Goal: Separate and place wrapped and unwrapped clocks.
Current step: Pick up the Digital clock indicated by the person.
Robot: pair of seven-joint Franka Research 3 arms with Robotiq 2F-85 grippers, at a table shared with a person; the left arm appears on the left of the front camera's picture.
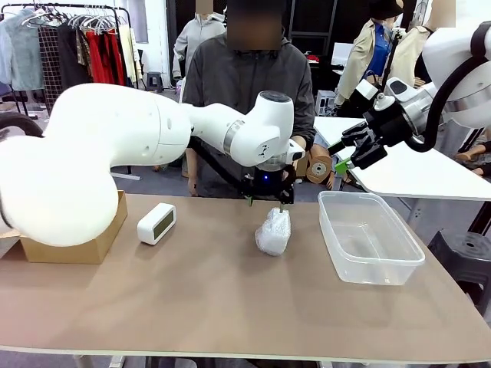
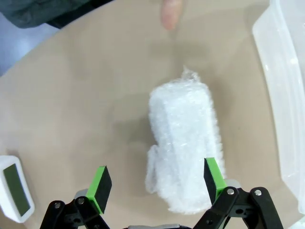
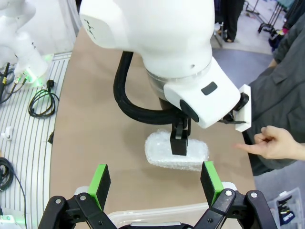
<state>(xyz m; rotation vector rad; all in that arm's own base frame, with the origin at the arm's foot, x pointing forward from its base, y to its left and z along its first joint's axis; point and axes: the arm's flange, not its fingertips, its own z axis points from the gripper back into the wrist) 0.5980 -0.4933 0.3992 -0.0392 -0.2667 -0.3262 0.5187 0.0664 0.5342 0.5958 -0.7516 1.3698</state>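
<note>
I had the left gripper point(image 2: 158, 181) poised over the wrapped clock point(image 2: 183, 143), which lay near the middle of the table point(image 1: 192, 307). Its fingers stood apart and empty. In the left wrist view the bundle sat between the green pads, crowding the pad at 3 o'clock, with open space toward the pad at 9 o'clock. I could not tell whether that pad touched the wrap.

From the wrapped clock, the bare clock point(image 1: 156, 223) stood at 9 o'clock, close to the cardboard box point(image 1: 77, 249). The clear tub point(image 1: 378, 274) sat at 3 o'clock.

The right gripper point(image 1: 349, 157) hung high at about 1 o'clock, also spread wide and holding nothing. A person's hand point(image 3: 271, 143) pointed toward the bundle from the far side.

I judged this to be the reach for the first pick. Next I needed to centre the fingers on the bundle, go down, and close gently, since crinkly wrap could slip or crush.
</note>
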